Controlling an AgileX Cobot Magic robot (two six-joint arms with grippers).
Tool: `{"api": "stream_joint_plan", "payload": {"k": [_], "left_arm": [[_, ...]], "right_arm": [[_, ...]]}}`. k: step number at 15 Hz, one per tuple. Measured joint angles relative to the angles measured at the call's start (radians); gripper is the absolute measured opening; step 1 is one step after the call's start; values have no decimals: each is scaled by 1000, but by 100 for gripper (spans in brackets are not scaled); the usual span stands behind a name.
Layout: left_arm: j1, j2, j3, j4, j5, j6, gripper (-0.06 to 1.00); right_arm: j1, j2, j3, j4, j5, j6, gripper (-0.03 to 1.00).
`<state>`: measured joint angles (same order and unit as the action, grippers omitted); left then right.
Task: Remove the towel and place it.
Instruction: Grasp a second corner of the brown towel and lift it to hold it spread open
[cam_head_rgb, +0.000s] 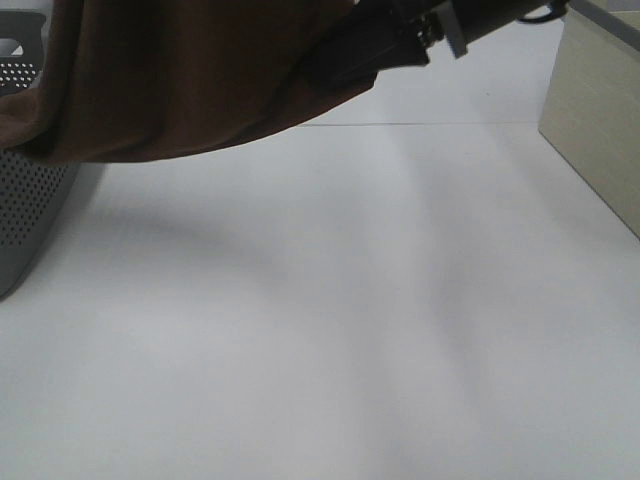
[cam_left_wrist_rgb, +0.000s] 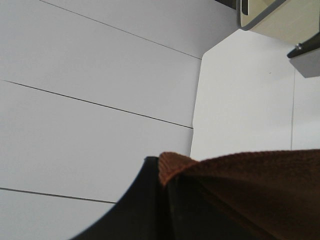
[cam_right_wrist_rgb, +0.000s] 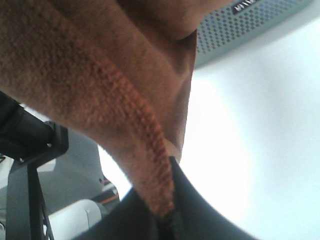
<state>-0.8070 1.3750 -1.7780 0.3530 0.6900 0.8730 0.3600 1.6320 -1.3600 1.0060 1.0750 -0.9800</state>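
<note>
The dark reddish-brown towel (cam_head_rgb: 200, 80) hangs lifted across the top left of the exterior high view, its lower edge sagging over the white table (cam_head_rgb: 330, 320). Its left end still drapes by the grey perforated basket (cam_head_rgb: 30, 200). My right gripper (cam_head_rgb: 350, 65) comes in from the top right and is shut on the towel's right end. The right wrist view shows the towel's hem (cam_right_wrist_rgb: 145, 135) running down into the right gripper (cam_right_wrist_rgb: 167, 220). In the left wrist view the left gripper (cam_left_wrist_rgb: 167, 187) is shut on a towel (cam_left_wrist_rgb: 250, 185) edge. The left gripper is out of the exterior high view.
A beige box (cam_head_rgb: 595, 120) stands at the table's far right and also shows in the left wrist view as the box (cam_left_wrist_rgb: 280, 17). The basket (cam_right_wrist_rgb: 245, 25) appears behind the towel in the right wrist view. The table's seam runs across the back.
</note>
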Motion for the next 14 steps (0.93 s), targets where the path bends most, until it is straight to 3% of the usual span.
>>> {"api": "stream_joint_plan", "payload": {"k": [2, 3, 6, 9, 14], "left_arm": [[22, 0, 0, 0, -7, -25, 0], [67, 0, 0, 0, -43, -84, 0], [99, 0, 0, 0, -125, -126, 0], [102, 0, 0, 0, -200, -133, 0], [202, 44, 0, -67, -371, -141, 0]], "right_arm": [[0, -12, -177, -246, 91, 295, 1], [0, -12, -360, -431, 129, 498, 1], [0, -13, -548, -558, 115, 566, 1], [0, -14, -701, -660, 34, 569, 1], [0, -15, -735, -795, -180, 566, 1]]}}
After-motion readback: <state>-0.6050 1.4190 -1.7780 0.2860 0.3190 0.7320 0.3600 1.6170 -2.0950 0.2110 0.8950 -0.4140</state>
